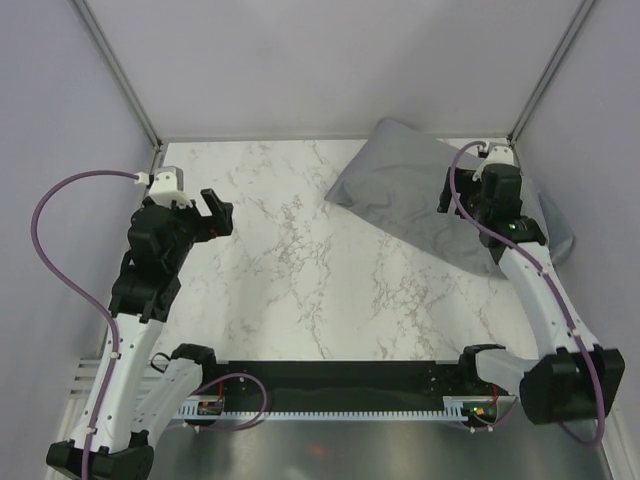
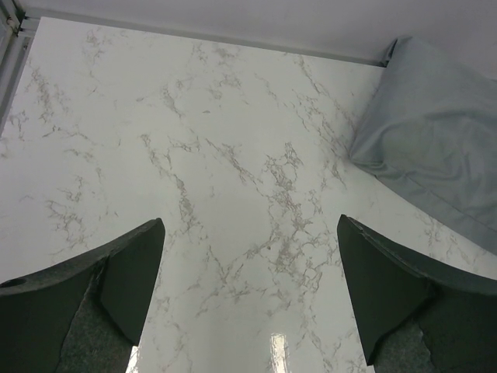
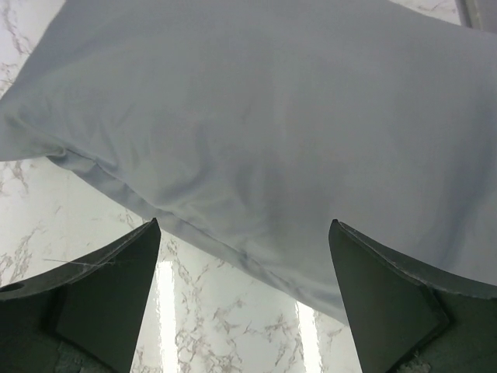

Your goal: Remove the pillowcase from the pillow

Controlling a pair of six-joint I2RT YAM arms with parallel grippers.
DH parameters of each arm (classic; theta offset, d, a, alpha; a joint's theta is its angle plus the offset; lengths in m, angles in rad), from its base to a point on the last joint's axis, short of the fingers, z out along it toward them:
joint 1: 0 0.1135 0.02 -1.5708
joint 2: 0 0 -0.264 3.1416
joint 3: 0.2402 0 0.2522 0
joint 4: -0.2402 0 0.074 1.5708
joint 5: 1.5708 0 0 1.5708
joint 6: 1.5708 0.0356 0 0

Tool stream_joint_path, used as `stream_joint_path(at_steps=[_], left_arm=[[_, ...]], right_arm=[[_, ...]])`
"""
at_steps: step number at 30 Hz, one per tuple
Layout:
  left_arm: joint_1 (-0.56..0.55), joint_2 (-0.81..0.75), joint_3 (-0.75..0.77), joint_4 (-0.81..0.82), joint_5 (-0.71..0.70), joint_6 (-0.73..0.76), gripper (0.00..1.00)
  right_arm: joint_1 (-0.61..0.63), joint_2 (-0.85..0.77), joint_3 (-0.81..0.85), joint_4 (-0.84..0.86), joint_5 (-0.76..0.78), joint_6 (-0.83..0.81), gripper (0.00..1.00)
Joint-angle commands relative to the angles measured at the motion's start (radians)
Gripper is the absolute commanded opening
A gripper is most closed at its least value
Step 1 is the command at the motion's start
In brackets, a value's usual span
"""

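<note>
Your pillowcase is smooth, matt grey cloth, softly creased. The table has a white marble-patterned top, glossy enough to mirror the lights. On the left gripper, the fingers are probably matt dark plastic.

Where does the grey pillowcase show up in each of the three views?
Top external: the grey pillowcase lies at upper right, by the far right corner.
Left wrist: it sits at the upper right edge of the picture.
Right wrist: it fills most of the upper part of the picture.
Shared landmark: the white marble tabletop, seen beside the case in all three views.
</note>
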Motion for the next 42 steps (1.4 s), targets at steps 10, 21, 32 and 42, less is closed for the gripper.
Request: stream_joint_path(at_steps=[10,21,32,42], left_arm=[[0.008,0.013,-0.001,0.038,0.053,-0.006,1.0],[0.01,0.026,-0.004,0.038,0.067,-0.009,1.0],[0.01,0.057,-0.007,0.04,0.067,-0.012,0.98],[0.01,0.086,-0.011,0.04,0.067,-0.018,0.98]], right_arm=[[0.039,0.589,0.25,0.129,-0.023,0.011,0.95],[0.1,0.811,0.165,0.193,-0.092,0.048,0.1],[0.299,0.689,0.024,0.26,-0.212,0.034,0.0],[0.537,0.513,-0.111,0.274,-0.255,0.056,0.0]])
